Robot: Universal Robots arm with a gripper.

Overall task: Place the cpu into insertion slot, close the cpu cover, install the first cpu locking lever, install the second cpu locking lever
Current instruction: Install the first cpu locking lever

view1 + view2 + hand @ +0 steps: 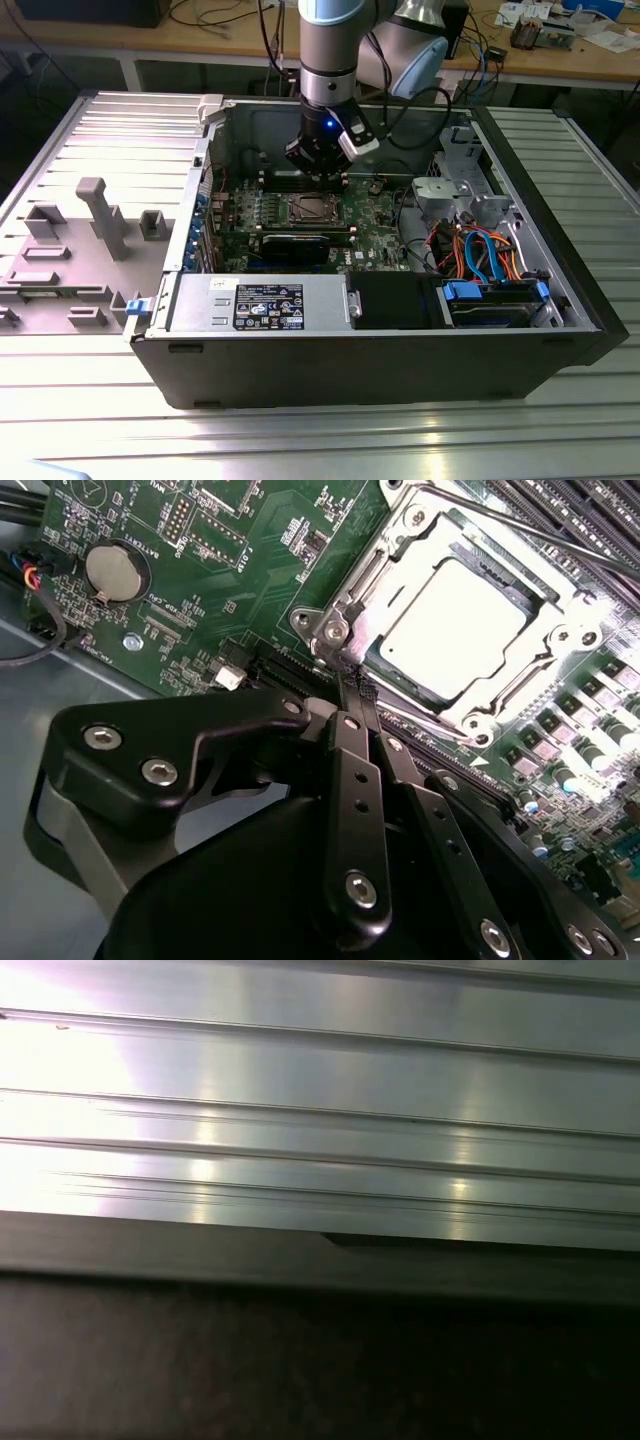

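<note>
Hanging over the green motherboard (375,215) inside the opened computer case (400,350), with the gripper (318,160) poised just above and behind the insertion slot (312,209) in the exterior view; pressing the fingers (352,720) together in the second wrist view, closed with nothing between them, tips sitting just beside one corner of the socket frame; lying flat and face up in the insertion slot (455,620), the cpu (455,615) showing its dull silver top, edges running square with the frame; resting down around the chip, the cpu cover (560,640) framing it through the square cut-out; crossing past the far side of the socket, a thin locking lever (520,525), long axis running alongside the memory slots (590,525); whether latched, impossible to tell; showing a round coin battery (112,568) in the second wrist view; showing ribbed aluminium table (320,1110) in the first wrist view, and in the exterior view the table (90,420) carrying the case, with a grey plastic fixture (95,215) towards the exterior view's left.
</note>
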